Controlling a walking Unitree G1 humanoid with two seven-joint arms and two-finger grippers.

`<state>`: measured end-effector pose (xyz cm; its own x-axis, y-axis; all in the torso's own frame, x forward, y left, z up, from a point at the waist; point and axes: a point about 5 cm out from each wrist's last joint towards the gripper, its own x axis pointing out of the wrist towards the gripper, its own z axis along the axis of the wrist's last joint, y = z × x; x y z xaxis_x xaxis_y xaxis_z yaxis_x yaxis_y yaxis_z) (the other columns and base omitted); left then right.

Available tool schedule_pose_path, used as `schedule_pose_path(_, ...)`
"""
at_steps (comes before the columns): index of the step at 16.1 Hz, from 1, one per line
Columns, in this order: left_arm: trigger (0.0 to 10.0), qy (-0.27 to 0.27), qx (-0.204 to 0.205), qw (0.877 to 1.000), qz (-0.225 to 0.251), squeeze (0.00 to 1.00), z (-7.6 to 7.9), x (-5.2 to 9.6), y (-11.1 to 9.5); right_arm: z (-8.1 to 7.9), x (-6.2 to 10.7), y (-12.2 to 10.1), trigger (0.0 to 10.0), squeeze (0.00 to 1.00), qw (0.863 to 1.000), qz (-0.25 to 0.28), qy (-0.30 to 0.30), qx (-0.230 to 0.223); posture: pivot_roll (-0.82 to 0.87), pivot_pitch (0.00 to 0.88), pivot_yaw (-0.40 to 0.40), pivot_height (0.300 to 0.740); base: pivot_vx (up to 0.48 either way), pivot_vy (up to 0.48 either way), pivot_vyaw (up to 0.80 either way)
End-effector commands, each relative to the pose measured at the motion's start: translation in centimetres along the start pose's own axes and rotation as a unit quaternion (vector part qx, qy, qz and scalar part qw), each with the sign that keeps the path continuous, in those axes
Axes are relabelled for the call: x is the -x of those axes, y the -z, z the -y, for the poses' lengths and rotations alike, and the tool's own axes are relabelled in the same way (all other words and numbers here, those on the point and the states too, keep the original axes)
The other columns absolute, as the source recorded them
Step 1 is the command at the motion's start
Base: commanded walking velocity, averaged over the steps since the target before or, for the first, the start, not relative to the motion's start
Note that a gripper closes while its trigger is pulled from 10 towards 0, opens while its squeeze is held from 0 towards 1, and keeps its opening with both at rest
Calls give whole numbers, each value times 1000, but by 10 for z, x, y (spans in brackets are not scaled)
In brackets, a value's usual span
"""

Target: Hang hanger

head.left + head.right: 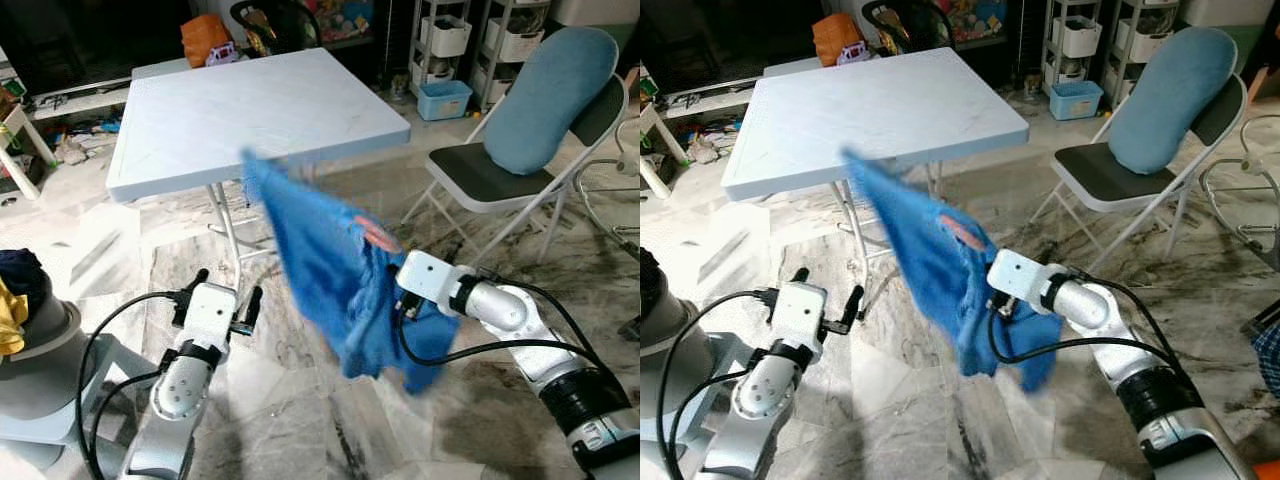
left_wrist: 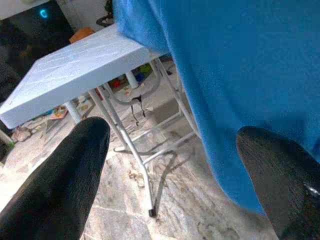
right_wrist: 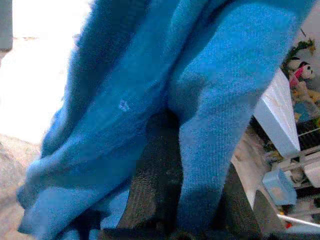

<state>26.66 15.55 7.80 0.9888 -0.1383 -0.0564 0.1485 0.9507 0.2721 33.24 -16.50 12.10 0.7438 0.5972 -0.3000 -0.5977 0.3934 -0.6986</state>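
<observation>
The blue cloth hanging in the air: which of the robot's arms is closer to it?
Right. The right gripper is buried in the blue cloth, holding it up. The left gripper hovers open beside it, apart from the cloth, near the white table.

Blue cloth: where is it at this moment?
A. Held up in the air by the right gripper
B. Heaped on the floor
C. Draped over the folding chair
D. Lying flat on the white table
A: the blue cloth hangs off the right gripper above the floor, in front of the white table; the left gripper is open and holds nothing.
</observation>
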Motion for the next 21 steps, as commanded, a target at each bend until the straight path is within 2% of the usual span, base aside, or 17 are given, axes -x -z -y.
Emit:
schedule_pose_path(1,10000,-5,-7,1000,4,0,-2,-2,-4,15,-3,-10,10000,0,999,29,23,22,-51,0,76,740,0,0,0)
schedule_pose_path(2,10000,-5,-9,1000,1,0,-1,-2,-3,17,-1,-8,10000,0,999,40,25,10,-51,0,76,740,0,0,0)
schedule_pose_path(3,10000,-3,-8,1000,-1,0,-1,-3,-3,13,2,-10,10000,0,998,60,0,4,-58,0,82,740,0,0,0)
schedule_pose_path(4,10000,3,-6,1000,-4,0,1,-5,-2,7,4,-10,10000,0,997,68,-23,-3,-58,0,82,740,0,0,0)
schedule_pose_path(5,10000,30,1,999,-16,0,8,-8,0,-7,7,-12,10000,0,993,81,-82,-21,-62,0,83,740,0,0,0)
schedule_pose_path(6,10000,42,-1,999,-21,0,11,-9,0,-11,8,-13,10000,0,990,89,-105,-26,-64,0,83,740,0,0,0)
schedule_pose_path(8,10000,76,-23,997,-9,0,21,-12,-3,-18,8,-14,10000,0,985,88,-142,-44,-66,0,83,740,0,0,0)
schedule_pose_path(9,10000,98,-28,995,-4,0,30,-14,-6,-25,12,-13,10000,0,973,75,-202,-77,-71,0,85,740,0,0,0)
schedule_pose_path(10,10000,104,-26,994,-5,0,32,-14,-6,-26,15,-13,10000,0,969,69,-221,-86,-74,0,86,740,0,0,0)
schedule_pose_path(12,10000,101,-27,994,-15,0,30,-14,-2,-21,19,-8,10000,0,969,65,-215,-101,-76,0,85,740,0,0,0)
schedule_pose_path(14,10000,93,-25,995,-22,0,26,-14,1,-22,25,-1,10000,0,967,55,-226,-107,-74,0,84,740,0,0,0)
schedule_pose_path(21,10000,91,-22,995,-25,0,26,-15,2,-21,29,0,10000,0,964,43,-230,-129,-78,0,80,740,0,0,0)
